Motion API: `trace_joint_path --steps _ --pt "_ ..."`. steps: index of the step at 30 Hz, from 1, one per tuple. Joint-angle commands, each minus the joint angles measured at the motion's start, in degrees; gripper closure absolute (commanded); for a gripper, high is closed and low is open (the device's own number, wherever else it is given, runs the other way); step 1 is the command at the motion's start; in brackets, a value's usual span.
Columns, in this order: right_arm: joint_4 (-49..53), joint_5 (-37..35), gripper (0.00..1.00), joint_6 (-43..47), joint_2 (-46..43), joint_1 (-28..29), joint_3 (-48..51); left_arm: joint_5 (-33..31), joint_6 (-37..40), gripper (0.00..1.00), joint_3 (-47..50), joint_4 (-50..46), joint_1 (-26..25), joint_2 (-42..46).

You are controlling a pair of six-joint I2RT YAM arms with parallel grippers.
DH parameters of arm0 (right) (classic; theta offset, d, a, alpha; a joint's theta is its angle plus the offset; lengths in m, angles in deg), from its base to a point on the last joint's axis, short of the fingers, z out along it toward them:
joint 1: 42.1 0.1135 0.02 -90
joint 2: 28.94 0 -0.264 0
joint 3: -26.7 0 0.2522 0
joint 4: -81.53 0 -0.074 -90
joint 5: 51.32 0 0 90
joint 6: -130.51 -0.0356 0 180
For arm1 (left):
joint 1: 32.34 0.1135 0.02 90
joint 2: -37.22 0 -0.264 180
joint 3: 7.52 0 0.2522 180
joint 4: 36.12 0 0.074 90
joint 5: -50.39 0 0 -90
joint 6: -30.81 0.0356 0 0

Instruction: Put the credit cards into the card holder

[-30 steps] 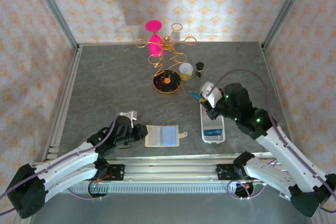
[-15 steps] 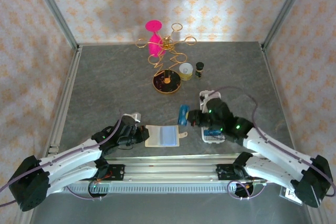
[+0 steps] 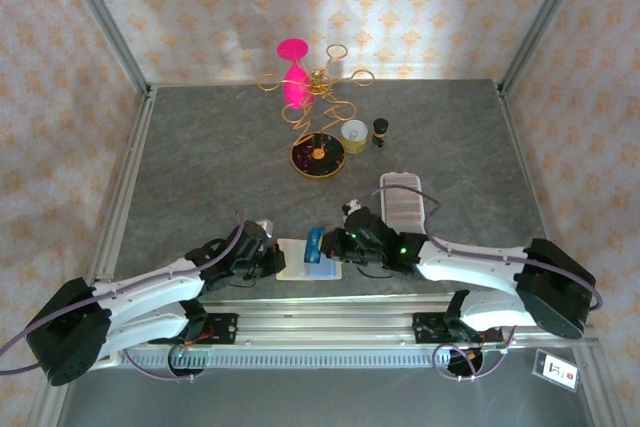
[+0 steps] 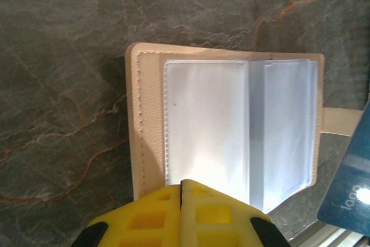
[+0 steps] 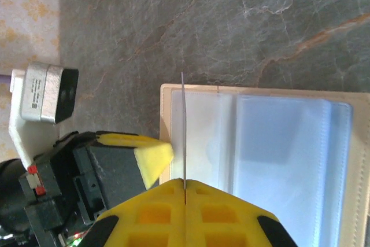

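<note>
The card holder (image 3: 296,267) lies open near the table's front edge, a beige wallet with clear sleeves (image 4: 205,120) and a snap tab (image 4: 341,121). My left gripper (image 3: 270,259) is shut, its yellow tips (image 4: 182,184) resting on the wallet's left edge with nothing between them. My right gripper (image 3: 330,243) is shut on a blue credit card (image 3: 316,245), held on edge just above the open wallet. That card appears as a thin line (image 5: 184,125) rising from my right gripper (image 5: 185,182) over the sleeves (image 5: 277,143), and as a blue corner (image 4: 350,192). The left fingertip (image 5: 155,159) sits beside it.
A long white ridged tray (image 3: 405,202) lies right of the wallet, behind my right arm. At the back stand a gold wire stand (image 3: 318,82) with a pink piece (image 3: 293,77), a black dish (image 3: 318,157), a small cup (image 3: 354,132) and a dark bottle (image 3: 380,132).
My right gripper has carried the blue card left from the white tray to above the open wallet. My left gripper has closed and moved onto the wallet's left edge.
</note>
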Motion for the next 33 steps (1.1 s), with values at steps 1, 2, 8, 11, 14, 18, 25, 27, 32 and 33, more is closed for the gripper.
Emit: trace_joint_path --steps 1,2,8,11,14,18,25,27,32,33 --pt "-4.4 -3.1 1.00 -1.3 2.3 0.8 -1.1 -1.6 1.0 0.96 -1.3 -0.8 -0.5 -0.5" --pt "-5.3 -2.9 1.00 -1.6 3.2 0.9 -1.0 -2.1 1.1 0.95 -0.9 -0.9 -0.6 -0.4" --pt "-3.4 -3.1 1.00 -1.1 8.1 2.1 -3.5 -1.0 1.0 0.94 2.9 0.9 -0.5 -1.6" --pt "-1.2 -4.3 1.00 -0.8 9.0 2.5 -4.5 -2.2 2.2 0.94 2.5 -1.1 -0.6 -2.2" --pt "-0.4 -5.6 1.00 -0.7 8.5 2.6 -4.3 -3.3 2.6 0.94 2.7 -1.6 -0.5 -1.9" --pt "0.1 -6.1 1.00 -0.7 7.4 2.6 -3.2 -2.9 2.6 0.94 2.8 -1.4 -0.5 -2.2" --pt "-1.1 -7.4 1.00 -0.9 3.5 2.6 0.7 -1.7 2.5 0.94 3.3 -1.1 -0.6 -1.6" --pt "-1.2 -6.6 1.00 -1.1 3.8 2.7 1.1 -1.8 2.3 0.94 3.5 -1.0 -0.5 -1.1" --pt "-3.5 -4.2 1.00 -1.3 5.7 2.6 1.9 -1.3 2.0 0.94 3.5 -0.7 -0.6 -1.1" --pt "-3.2 -4.1 1.00 -1.2 6.0 2.6 1.6 -0.9 1.9 0.94 3.6 -0.4 -0.6 -1.1"
